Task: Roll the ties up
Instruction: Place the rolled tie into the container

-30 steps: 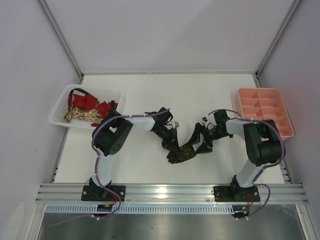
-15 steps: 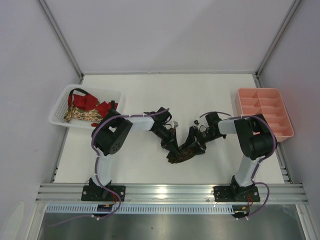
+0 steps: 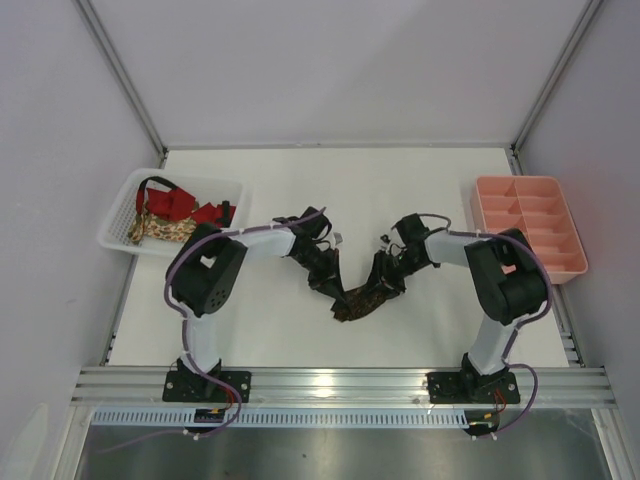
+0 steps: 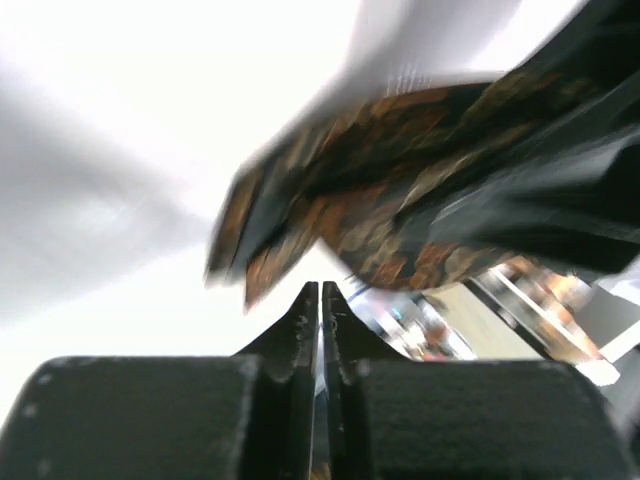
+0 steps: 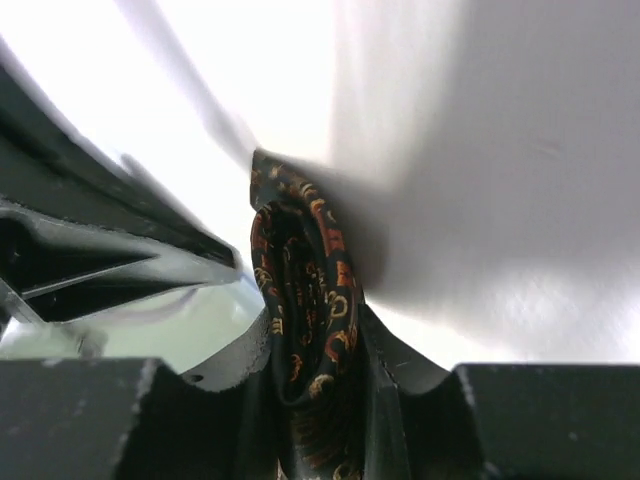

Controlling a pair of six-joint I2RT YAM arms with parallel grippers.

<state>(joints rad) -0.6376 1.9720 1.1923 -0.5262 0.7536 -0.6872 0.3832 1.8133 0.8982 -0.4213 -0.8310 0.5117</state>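
1. Dark brown tie [image 3: 362,298], reddish-gold pattern: lay bunched at the middle of the table [image 3: 400,185], between the two grippers. In the left wrist view it appeared blurred [image 4: 380,220], just beyond the fingertips.
2. Left gripper [image 3: 325,285]: sat at the tie's left side. In its own camera the jaws were pressed together [image 4: 320,292], with nothing visible between them.
3. Right gripper [image 3: 387,268]: sat at the tie's right end. Its jaws stood narrow [image 5: 312,345], pinching a folded loop of the tie [image 5: 300,270] that stood up between the fingers.
4. White basket [image 3: 112,228]: stood at the table's left edge, well apart from the grippers. It held a red tie [image 3: 178,203] and a beige floral tie [image 3: 160,230].
5. Pink tray [image 3: 520,180], with compartments: stood at the table's right edge.
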